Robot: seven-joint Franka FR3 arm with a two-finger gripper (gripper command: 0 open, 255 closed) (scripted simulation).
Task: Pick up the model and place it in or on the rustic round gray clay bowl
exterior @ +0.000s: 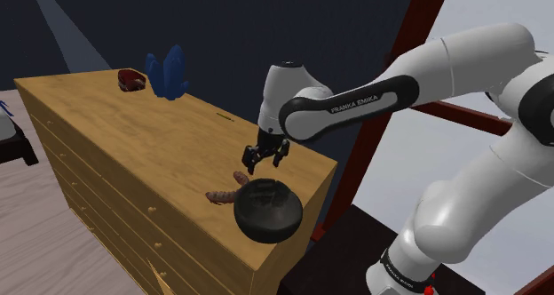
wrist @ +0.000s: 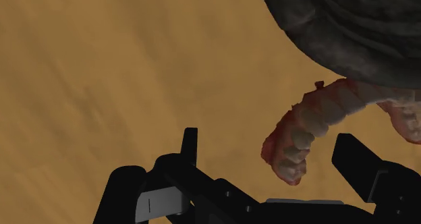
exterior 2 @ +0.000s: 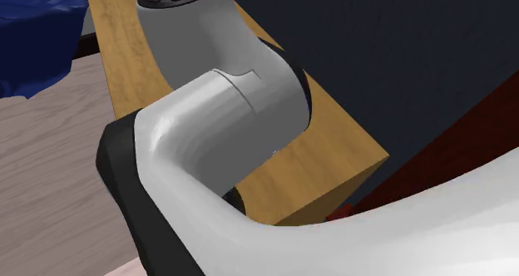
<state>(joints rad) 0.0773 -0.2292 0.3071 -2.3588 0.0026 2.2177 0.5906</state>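
We see the claw [exterior: 265, 160] hanging low over the near end of a wooden desk [exterior: 133, 133] with drawer fronts. In the wrist view its two black fingers [wrist: 357, 160] stand well apart and hold nothing. The pink-red, ridged, worm-like model [wrist: 310, 125] lies flat on the wood. One blunt end reaches into the gap between the fingers, closer to one finger than the other, and we see no contact with either.

The model's curved middle meets the rim of the dark gray round bowl [exterior: 266, 218], so the two are touching or nearly so; we cannot tell which. The bowl sits at the desk's corner, close against the end edge on the shoulder view's right, with the drop just beyond it.

Toward the shoulder view's left the top is a long bare stretch of wood. At the far end, well apart from the claw, stand a blue object [exterior: 169, 75] and a dark red one [exterior: 131, 79] just beside it. In the second exterior view the white arm [exterior 2: 216, 108] blocks most of the desk.
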